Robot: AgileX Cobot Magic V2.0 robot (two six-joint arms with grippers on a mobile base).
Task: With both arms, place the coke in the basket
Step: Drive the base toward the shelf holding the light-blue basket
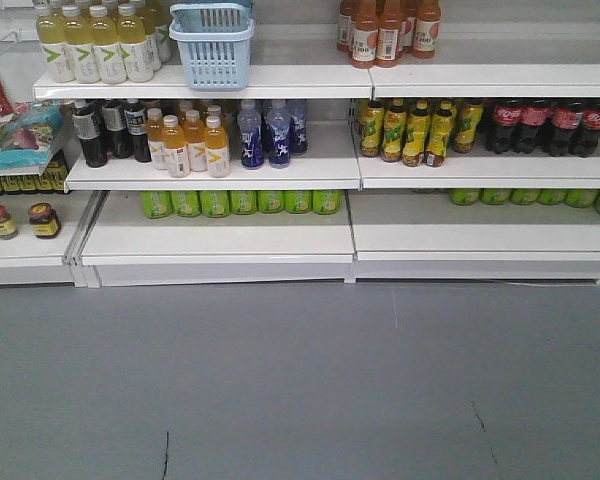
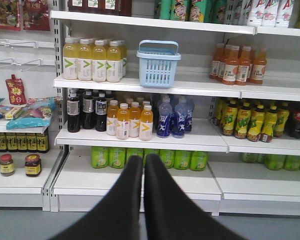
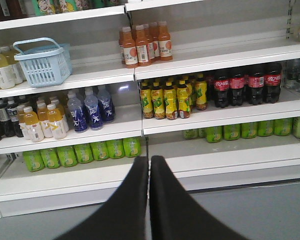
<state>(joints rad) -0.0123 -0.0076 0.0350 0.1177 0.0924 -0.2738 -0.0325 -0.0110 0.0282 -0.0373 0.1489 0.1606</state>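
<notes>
- Basket (image 1: 212,45) sat on the upper shelf (image 1: 280,82) of the left bay, just right of a row of pale yellow bottles (image 1: 95,45), with its handle raised.
- Coke bottles (image 1: 545,125) stood upright in a row on the middle shelf of the right bay. They were dark with red labels, at the right end, beside the yellow-and-green-labelled bottles (image 1: 415,130).
- Coke and basket were well apart: the coke was one shelf lower and in the next bay.
- Left arm (image 2: 122,200): jaws together with only a thin slit between them, holding nothing. They pointed at the left bay and stood clear of the shelving, below the basket in the left wrist view.
- Right arm (image 3: 170,200): jaws together as well, holding nothing. They pointed at the join between the two bays, with the coke up and to the right in the right wrist view.
- Also there: orange bottles (image 1: 385,30) on the upper right shelf, blue bottles (image 1: 270,130) on the middle left shelf, green cans (image 1: 240,202) at the back of the lower shelf, and grey floor (image 1: 300,390) in front.
</notes>
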